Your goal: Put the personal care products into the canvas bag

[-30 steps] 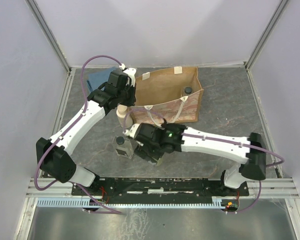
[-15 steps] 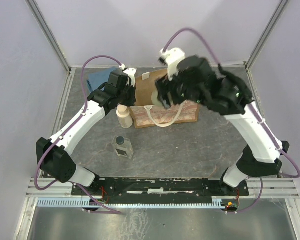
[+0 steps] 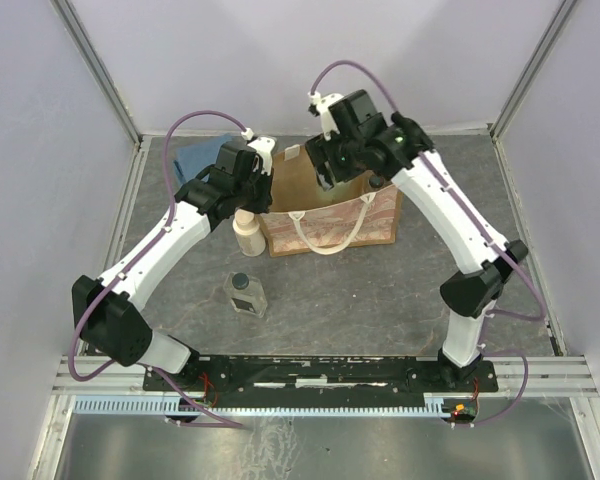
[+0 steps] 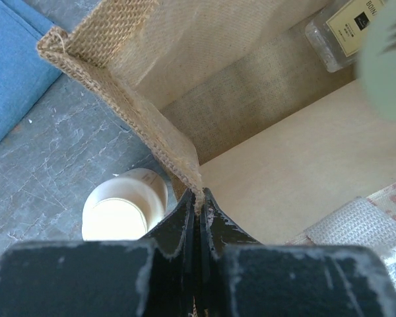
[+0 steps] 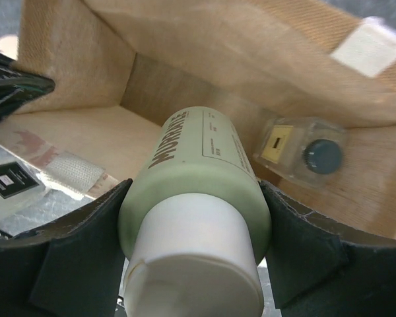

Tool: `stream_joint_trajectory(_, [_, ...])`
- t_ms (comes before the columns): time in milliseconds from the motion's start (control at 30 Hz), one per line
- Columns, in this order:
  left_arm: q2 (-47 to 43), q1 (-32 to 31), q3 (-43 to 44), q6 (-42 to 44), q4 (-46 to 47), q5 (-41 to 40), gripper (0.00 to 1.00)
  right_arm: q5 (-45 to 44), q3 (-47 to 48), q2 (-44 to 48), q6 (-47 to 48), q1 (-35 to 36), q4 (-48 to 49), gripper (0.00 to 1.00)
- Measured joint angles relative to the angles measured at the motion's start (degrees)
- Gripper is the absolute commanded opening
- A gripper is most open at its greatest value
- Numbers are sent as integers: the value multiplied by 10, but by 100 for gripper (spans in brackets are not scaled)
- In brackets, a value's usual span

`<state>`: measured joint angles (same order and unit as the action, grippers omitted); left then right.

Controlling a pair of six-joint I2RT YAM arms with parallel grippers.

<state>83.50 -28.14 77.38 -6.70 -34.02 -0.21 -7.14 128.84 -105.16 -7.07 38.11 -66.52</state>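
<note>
The tan canvas bag [image 3: 332, 222] stands open at the back. My left gripper [image 4: 199, 200] is shut on its left rim and holds the mouth open. My right gripper [image 5: 195, 228] is shut on the pale yellow-green bottle with a white cap [image 5: 198, 178], which hangs over the bag's mouth. In the top view the right gripper [image 3: 332, 172] is above the middle of the bag's mouth. One clear dark-capped bottle [image 5: 305, 155] lies inside the bag. The beige bottle with a cream cap [image 3: 247, 232] stands just outside the bag's left corner. The other clear dark-capped bottle [image 3: 246, 294] stands on the table in front.
A folded blue cloth [image 3: 194, 158] lies at the back left, behind my left gripper. The bag's cream rope handle [image 3: 330, 240] hangs down its front side. White tabs [image 5: 369, 46] sit on the rim. Grey walls close in the table.
My right arm rose from the front of the table, near the clear bottle, and swung back over the bag with the pale bottle in its grip. The left arm has not moved.
</note>
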Motion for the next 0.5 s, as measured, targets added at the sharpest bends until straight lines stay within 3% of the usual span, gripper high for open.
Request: stream_joint_trajectory(500, [-2, 0, -5, 7, 3, 4, 3, 20, -162, -35, -11, -27, 123, 0])
